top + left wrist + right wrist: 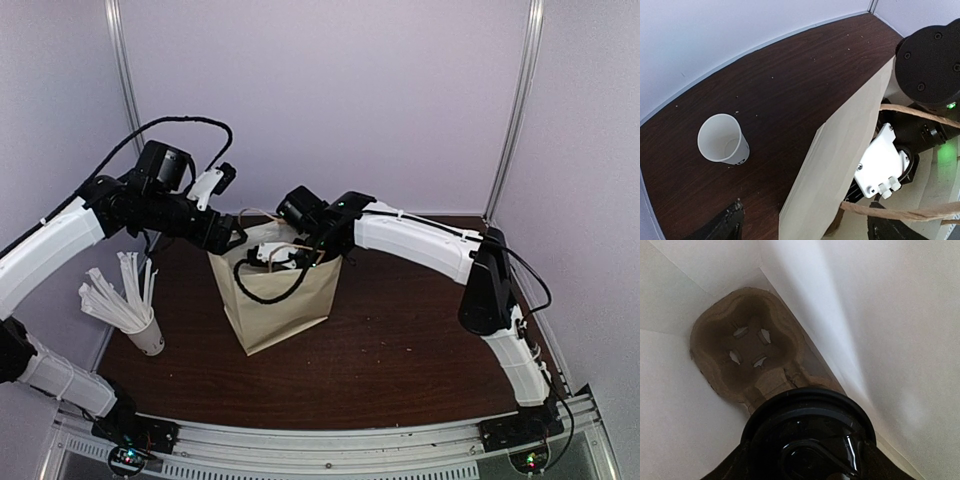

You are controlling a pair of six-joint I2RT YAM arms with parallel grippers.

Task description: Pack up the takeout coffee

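Note:
The takeout coffee shows in the right wrist view as a round black lid; its white body is hidden beneath. My right gripper is shut on it, a dark finger on each side of the lid, down inside the paper bag. Below the cup, on the bag's floor, lies the brown pulp carrier with one round well in sight. My left gripper is open at the bag's left rim. Its fingers straddle the bag wall without pinching it.
A lidless white paper cup stands on the dark wooden table left of the bag. A cup of wrapped straws stands at the near left. The bag's brown handles cross near my left fingers. White walls enclose the table.

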